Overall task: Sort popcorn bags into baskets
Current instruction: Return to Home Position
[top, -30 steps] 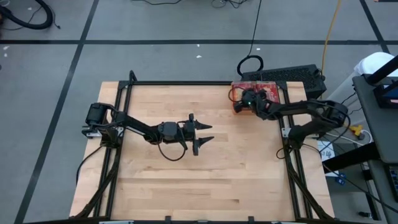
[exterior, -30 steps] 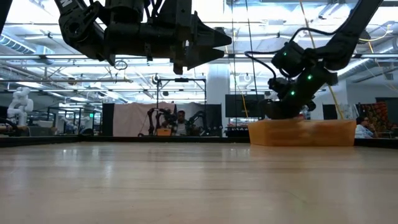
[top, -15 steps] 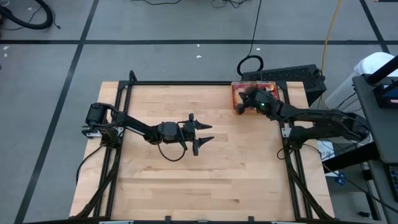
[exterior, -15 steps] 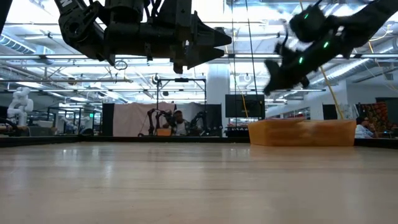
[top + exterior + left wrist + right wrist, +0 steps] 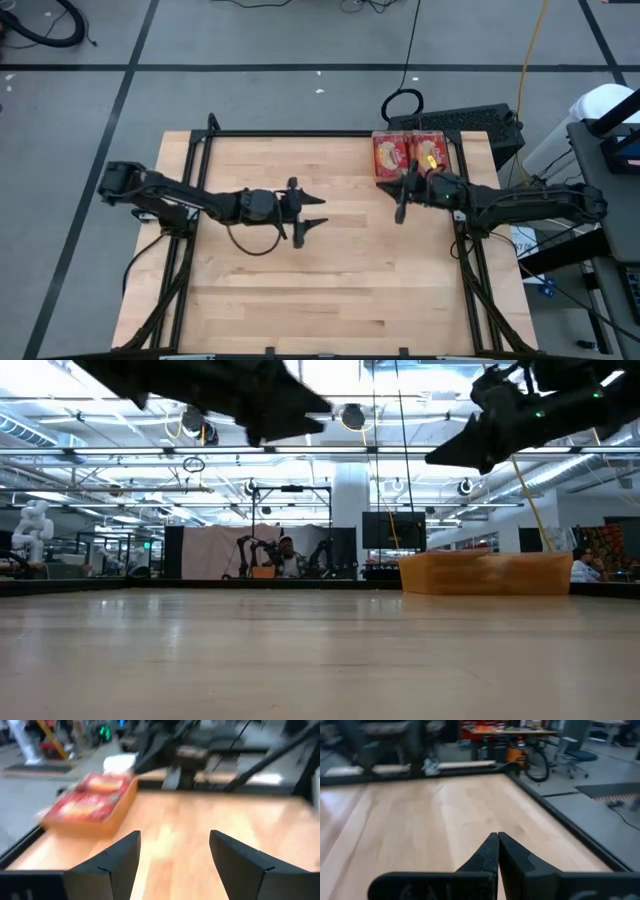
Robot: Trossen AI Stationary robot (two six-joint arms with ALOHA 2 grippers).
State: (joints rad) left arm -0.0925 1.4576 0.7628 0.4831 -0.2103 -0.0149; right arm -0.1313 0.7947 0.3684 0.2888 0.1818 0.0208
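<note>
The orange basket [image 5: 411, 181] stands at the table's far right corner and shows as a low orange wall in the low view [image 5: 487, 574]. Two red popcorn bags [image 5: 389, 153] [image 5: 430, 152] lie flat in it side by side, cream-yellow pictures up; the left wrist view shows them too [image 5: 92, 800]. My right gripper [image 5: 400, 217] hangs shut and holding nothing above the bare table just near of the basket, pointing left across the table. My left gripper [image 5: 321, 210] is open above the table's middle, pointing right toward the basket [image 5: 175, 833].
A black keyboard [image 5: 470, 121] and a coiled cable [image 5: 402, 103] lie beyond the table's far right corner. Bare wood [image 5: 330, 280] stretches across the middle and near half of the table. A black frame rail [image 5: 300, 133] runs along the far edge.
My right gripper has come up out of the basket and swung toward the near edge, turning until it points left above the table. The two bags in the basket are now uncovered. My left arm has risen and drawn back a little toward the table's left edge, still open.
</note>
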